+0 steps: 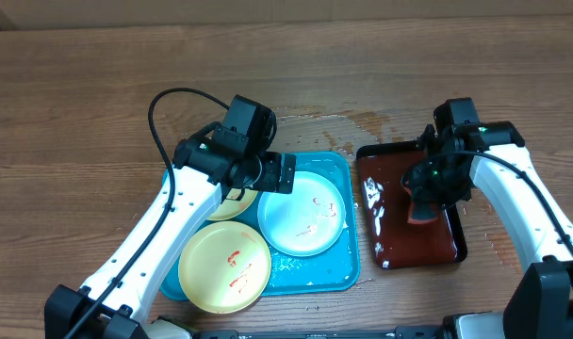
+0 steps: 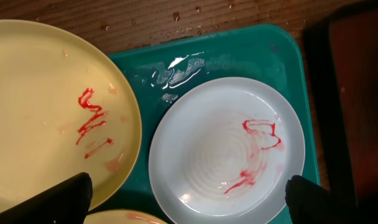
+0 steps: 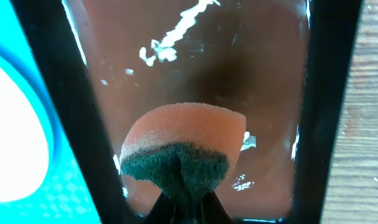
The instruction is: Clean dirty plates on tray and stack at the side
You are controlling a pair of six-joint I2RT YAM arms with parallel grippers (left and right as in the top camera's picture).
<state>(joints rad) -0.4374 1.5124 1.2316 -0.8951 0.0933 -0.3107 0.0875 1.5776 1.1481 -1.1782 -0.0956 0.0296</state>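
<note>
Turquoise-blue plastic, rectangular with rounded corners and a raised rim: the tray [image 1: 341, 273] lies at the centre of the wooden table [image 1: 79, 75] and carries all three round plastic plates. The mint-white plate [image 1: 302, 215] fills the tray's right half and bears thin red smears. One pale yellow-green plate [image 1: 224, 268], also smeared red, sits at lower left and overhangs the lower rim. A second yellow-green plate [image 2: 46, 106] lies at upper left. My left arm largely hides it overhead, but its red streaks are plain in the left wrist view.

My left gripper [image 1: 283, 174] hovers above the tray's upper middle, jaws spread wide and gripping nothing. Its dark fingertips [image 2: 68, 198] frame the lower corners of the wrist view.

My right gripper [image 3: 183, 210] is clamped on an orange sponge [image 3: 183, 140] with a dark green scouring face. It holds the sponge over the smaller dark red-brown tray [image 1: 414, 250] at right, whose floor glistens wet. I cannot tell whether sponge and floor touch.
</note>
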